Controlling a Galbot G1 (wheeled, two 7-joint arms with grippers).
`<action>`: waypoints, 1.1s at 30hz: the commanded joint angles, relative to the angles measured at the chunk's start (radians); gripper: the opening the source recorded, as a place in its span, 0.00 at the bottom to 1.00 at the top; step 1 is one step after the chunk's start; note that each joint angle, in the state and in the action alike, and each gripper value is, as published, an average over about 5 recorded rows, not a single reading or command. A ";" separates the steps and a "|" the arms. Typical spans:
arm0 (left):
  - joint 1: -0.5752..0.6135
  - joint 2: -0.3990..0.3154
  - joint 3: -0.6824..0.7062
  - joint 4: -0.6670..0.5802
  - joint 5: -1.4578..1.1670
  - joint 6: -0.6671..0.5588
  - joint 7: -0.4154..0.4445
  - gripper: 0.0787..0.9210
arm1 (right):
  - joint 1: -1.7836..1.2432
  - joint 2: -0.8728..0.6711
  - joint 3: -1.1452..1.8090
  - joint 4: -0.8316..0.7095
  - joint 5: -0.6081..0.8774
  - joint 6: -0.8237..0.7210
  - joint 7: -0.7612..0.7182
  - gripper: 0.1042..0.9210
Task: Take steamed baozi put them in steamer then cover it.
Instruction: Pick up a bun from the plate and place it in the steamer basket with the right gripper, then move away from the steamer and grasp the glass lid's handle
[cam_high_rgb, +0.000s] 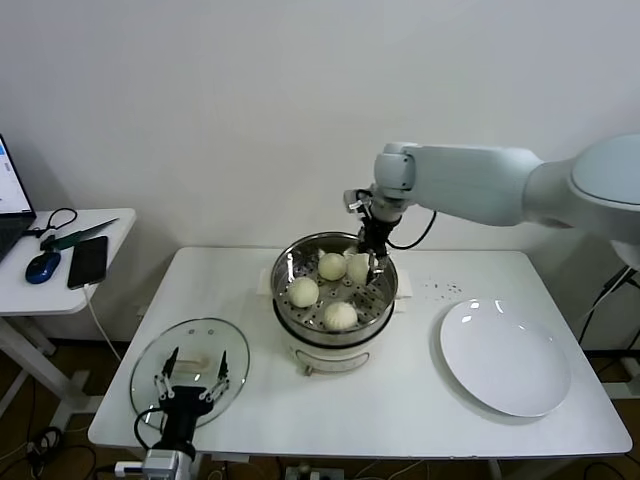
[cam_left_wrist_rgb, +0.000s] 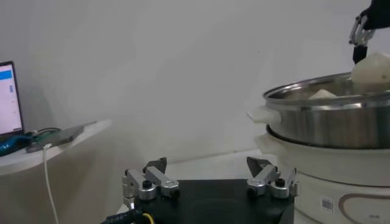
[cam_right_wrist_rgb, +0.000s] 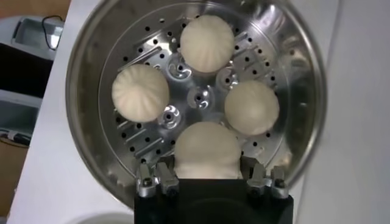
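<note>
So the right gripper (cam_right_wrist_rgb: 206, 176) is sitting over the steamer (cam_high_rgb: 335, 318) in the middle of the head view, fingers clamped on either side of one baozi (cam_right_wrist_rgb: 206, 151), right above the perforated tray near the back rim of the pot. The other three buns are already down on the tray: one (cam_right_wrist_rgb: 207, 43), another (cam_right_wrist_rgb: 141, 92) and the third (cam_right_wrist_rgb: 251, 108), spaced apart around the centre, none touching.

The steamer stands on the white table (cam_high_rgb: 400, 400), roughly mid-frame. To the right of it, lower right of the frame, there's a flat white plate (cam_high_rgb: 505, 357).

Left gripper (cam_high_rgb: 190, 385) is parked at the lower left, fingers spread wide and holding nothing, hovering over the glass cover (cam_high_rgb: 190, 370) that lies flat on the table's left corner.

Far left there's a side table (cam_high_rgb: 60, 290) with a mouse (cam_high_rgb: 43, 266) and a phone (cam_high_rgb: 88, 261) on it.
</note>
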 joint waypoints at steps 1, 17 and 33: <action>0.000 0.014 -0.006 0.008 -0.014 -0.001 0.001 0.88 | -0.089 0.050 -0.018 -0.046 -0.029 -0.009 0.013 0.71; -0.005 0.016 -0.004 0.004 -0.014 0.006 0.002 0.88 | -0.101 0.028 -0.003 -0.052 -0.059 -0.011 0.027 0.72; -0.009 0.011 0.000 0.001 0.005 0.008 0.000 0.88 | -0.026 -0.097 0.117 0.054 -0.064 -0.003 0.002 0.88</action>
